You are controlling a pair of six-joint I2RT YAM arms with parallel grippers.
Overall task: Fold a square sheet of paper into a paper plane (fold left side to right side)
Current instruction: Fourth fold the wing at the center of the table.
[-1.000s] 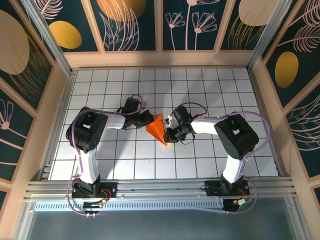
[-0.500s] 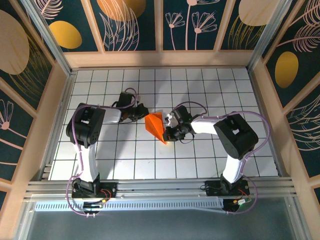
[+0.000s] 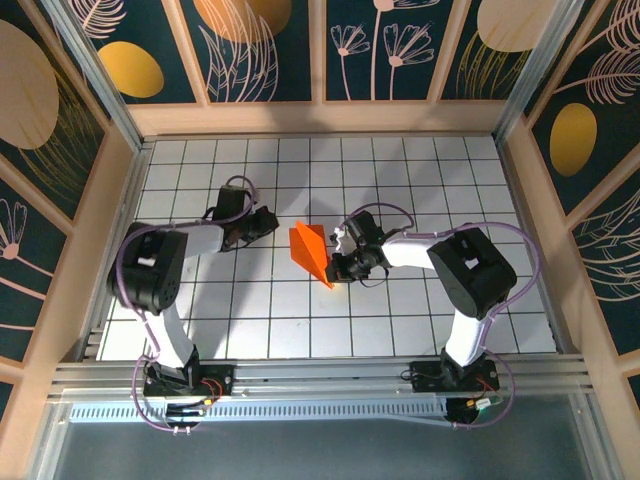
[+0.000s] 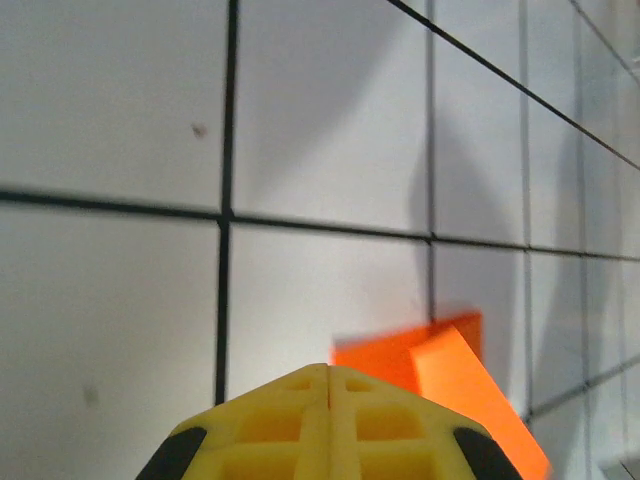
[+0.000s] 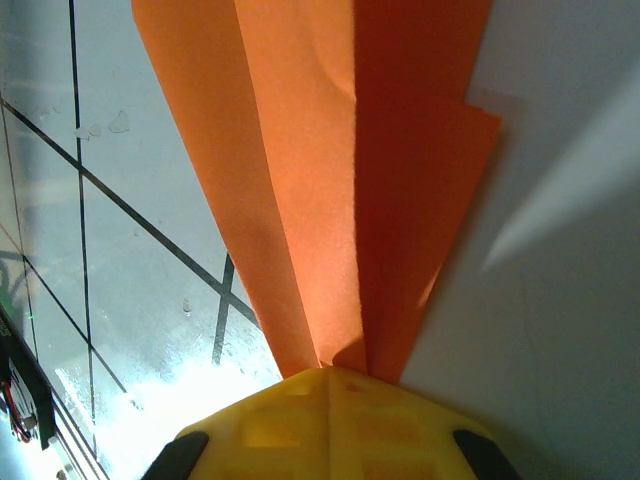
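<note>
Both claws are shut, the left claw (image 3: 268,222) empty, the right claw (image 3: 340,268) pinching the light, flimsy paper plane (image 3: 312,255) by its probably stiffer, layered narrow end.

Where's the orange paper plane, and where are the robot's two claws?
paper plane (image 3: 312,250): overhead view, middle of its folded body.
left gripper (image 4: 328,374): left wrist view, seam between its shut yellow fingertips.
right gripper (image 5: 328,376): right wrist view, fingertips pinching the plane's narrow end.
</note>
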